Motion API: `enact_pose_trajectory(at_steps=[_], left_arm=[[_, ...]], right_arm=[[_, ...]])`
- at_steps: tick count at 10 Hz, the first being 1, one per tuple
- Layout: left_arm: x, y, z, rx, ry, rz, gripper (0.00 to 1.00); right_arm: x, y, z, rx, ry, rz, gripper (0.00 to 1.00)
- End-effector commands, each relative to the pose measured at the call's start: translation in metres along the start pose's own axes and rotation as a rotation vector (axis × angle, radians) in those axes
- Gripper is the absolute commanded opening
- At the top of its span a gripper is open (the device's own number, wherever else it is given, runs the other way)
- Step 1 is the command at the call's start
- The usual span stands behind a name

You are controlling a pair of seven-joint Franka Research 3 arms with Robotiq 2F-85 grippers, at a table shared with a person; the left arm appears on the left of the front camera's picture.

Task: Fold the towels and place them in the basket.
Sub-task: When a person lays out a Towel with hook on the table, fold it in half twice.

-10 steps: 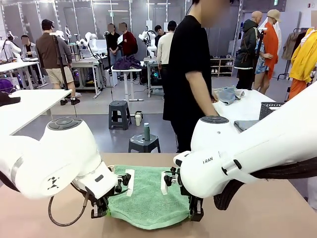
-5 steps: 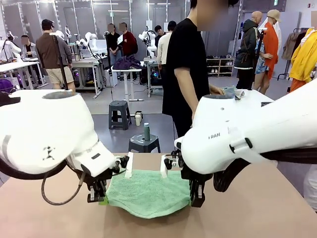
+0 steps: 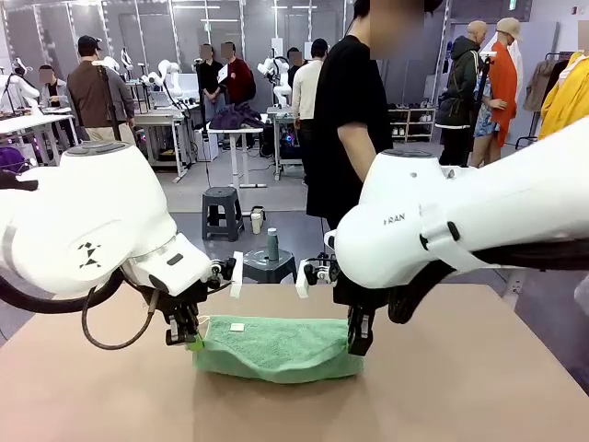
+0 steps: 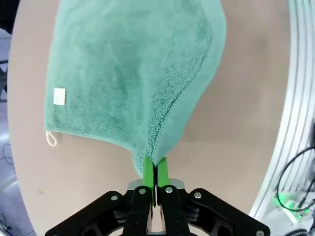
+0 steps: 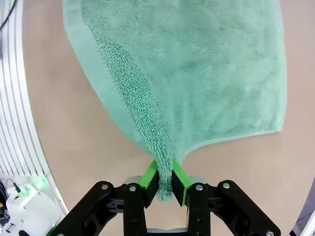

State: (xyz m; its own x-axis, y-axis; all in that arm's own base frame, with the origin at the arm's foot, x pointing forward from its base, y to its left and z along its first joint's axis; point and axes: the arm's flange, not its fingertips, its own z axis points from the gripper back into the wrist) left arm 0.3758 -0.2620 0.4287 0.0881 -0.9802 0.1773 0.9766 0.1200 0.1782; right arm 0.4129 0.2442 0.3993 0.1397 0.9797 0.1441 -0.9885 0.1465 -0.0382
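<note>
Brown tabletop [image 3: 479, 387] under mint towel [image 3: 276, 348]; stools [image 3: 222, 210], people [image 3: 99, 101] behind.

right arm [image 3: 433, 239]: "RAN", cut off at its start, on the white shell above the towel [image 3: 276, 345]
tag [image 3: 236, 326]: nothing legible
</note>
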Motion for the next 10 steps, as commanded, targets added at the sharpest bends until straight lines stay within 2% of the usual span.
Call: enact_pose_trajectory(at_steps=[1, 4, 6, 10], left_arm=[[0.002, 0.031, -0.026, 0.026, 0.020, 0.013, 0.04], [-0.001, 0.073, -0.060, 0.057, 0.045, -0.007, 0.04], [-0.005, 0.097, -0.077, 0.039, 0.041, 0.050, 0.04], [-0.005, 0.127, -0.099, 0.088, 0.060, 0.040, 0.04]], right_arm=[[0.017, -0.038, -0.014, 0.019, 0.023, -0.042, 0.11], [0.029, -0.086, -0.031, 0.017, 0.072, -0.043, 0.11], [0.026, -0.113, -0.041, 0.029, 0.090, -0.088, 0.11], [0.011, -0.138, -0.060, 0.041, 0.097, -0.167, 0.11]])
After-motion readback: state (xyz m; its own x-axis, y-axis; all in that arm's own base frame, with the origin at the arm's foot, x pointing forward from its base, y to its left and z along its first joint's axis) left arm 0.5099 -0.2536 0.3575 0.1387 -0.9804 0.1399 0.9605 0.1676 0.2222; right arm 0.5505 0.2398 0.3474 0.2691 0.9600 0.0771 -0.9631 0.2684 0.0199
